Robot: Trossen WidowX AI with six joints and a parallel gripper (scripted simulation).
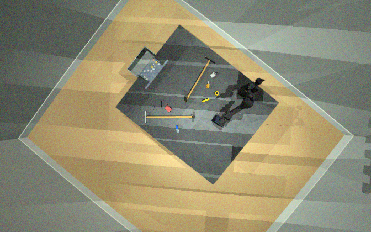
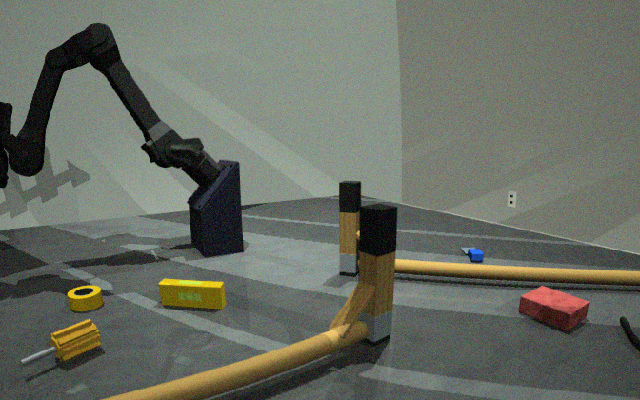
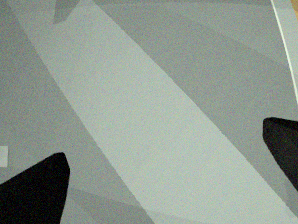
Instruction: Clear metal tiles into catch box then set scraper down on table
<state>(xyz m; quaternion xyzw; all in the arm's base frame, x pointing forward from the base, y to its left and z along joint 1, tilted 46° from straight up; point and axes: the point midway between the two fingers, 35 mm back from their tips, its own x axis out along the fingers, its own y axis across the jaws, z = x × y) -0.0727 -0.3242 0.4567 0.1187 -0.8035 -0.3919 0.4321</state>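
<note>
The steel bench plate (image 1: 153,74) lies at the table's upper left edge in the top view, with several small pale and orange tiles (image 1: 152,67) on it. The catch box (image 1: 141,61) adjoins its far end; its inside is too small to read well. Two long wooden-handled tools lie on the table: one dark-headed tool (image 1: 198,78) (image 2: 243,368) slants towards the middle, the other, with a thin pale head (image 1: 169,116) (image 2: 526,272), lies level below it. I cannot tell which is the scraper. My gripper (image 3: 166,145) is open and empty, raised near the table's right edge, away from both tools.
On the dark table (image 1: 210,161) lie a yellow block (image 1: 205,100) (image 2: 191,293), a tape roll (image 1: 216,93) (image 2: 85,299), an orange-handled tool (image 1: 207,85) (image 2: 76,340), a white item (image 1: 213,74), a red block (image 1: 168,108) (image 2: 553,309) and a blue item (image 1: 176,127) (image 2: 475,254).
</note>
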